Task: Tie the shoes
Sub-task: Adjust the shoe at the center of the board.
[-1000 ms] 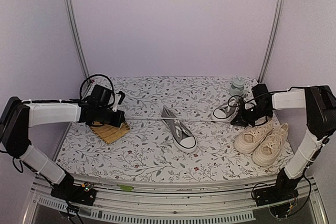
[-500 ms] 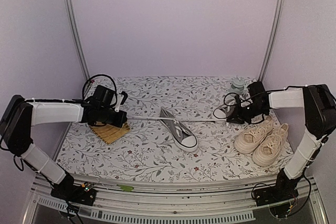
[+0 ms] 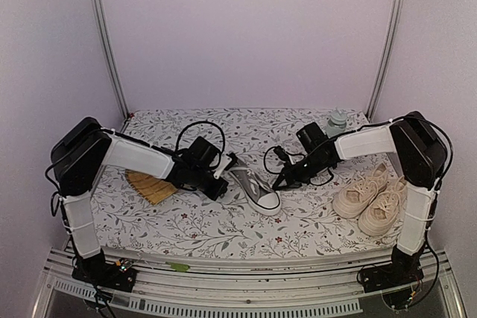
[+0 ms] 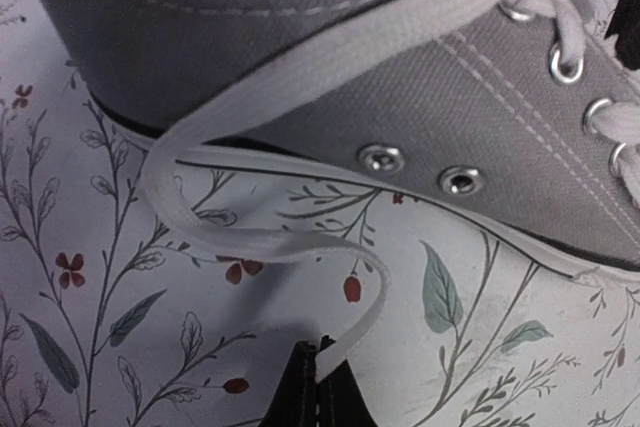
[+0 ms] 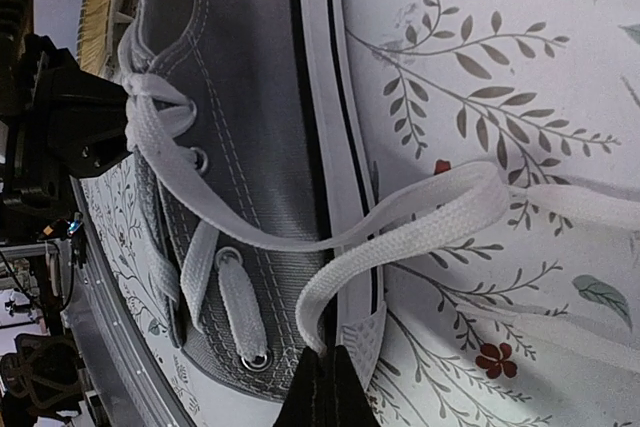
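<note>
- Starting big: we see the floral-print table (image 3: 186, 221) filling the lower half of the overhead view, with the left arm (image 3: 134, 156) reaching in from the left and the right arm (image 3: 365, 141) from the right, both aimed at the middle.
- The cream pair (image 3: 371, 197) sits side by side at the lower right of the cloth, well apart from both grippers.
- One grey sneaker (image 3: 257, 188) lies dead centre, heel toward the upper left, white toe cap toward the lower right. We can't make out a second grey one.
- A woven mat (image 3: 151, 186) lies on the left side of the table, partly under the left arm.
- The left gripper (image 4: 318, 392) sits just beside the sneaker's heel side, fingertips pressed together on the end of the white lace (image 4: 250, 247), which curls over the cloth in a slack loop.
- The right gripper (image 5: 325, 387) is on the opposite side of the sneaker, beside its sole, also pinched tight on a flat bend of lace.
- A small pale-green object (image 3: 337, 120) stands at the upper right edge of the cloth; too small for us to identify.
</note>
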You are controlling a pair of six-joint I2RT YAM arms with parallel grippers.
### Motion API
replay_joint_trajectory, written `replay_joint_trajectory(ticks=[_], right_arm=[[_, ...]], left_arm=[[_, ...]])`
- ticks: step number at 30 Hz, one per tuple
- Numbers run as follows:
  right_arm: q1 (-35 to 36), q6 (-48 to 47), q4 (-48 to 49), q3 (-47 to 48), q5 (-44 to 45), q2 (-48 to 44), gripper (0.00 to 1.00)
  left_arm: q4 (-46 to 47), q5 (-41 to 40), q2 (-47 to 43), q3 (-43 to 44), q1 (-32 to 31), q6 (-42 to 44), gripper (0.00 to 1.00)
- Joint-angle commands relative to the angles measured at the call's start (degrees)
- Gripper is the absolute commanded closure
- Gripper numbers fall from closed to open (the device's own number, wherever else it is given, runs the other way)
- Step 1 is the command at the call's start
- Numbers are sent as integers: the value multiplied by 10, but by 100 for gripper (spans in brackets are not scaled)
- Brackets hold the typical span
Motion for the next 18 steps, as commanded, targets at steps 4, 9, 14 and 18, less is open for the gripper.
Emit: replay_joint_trajectory(ticks=[4, 9, 14, 18], right_arm=[[27, -13, 9, 15, -48, 28, 99], [30, -7, 15, 15, -60, 25, 99], [26, -22, -12, 47, -36, 11, 99], [-4, -30, -21, 49, -32, -31, 99]], left_arm=[[40, 16, 48, 43, -12, 15, 100], [43, 21, 54, 48, -12, 20, 100], [22, -7, 17, 42, -4, 30, 100], [1, -47, -53, 30, 12, 36, 100]])
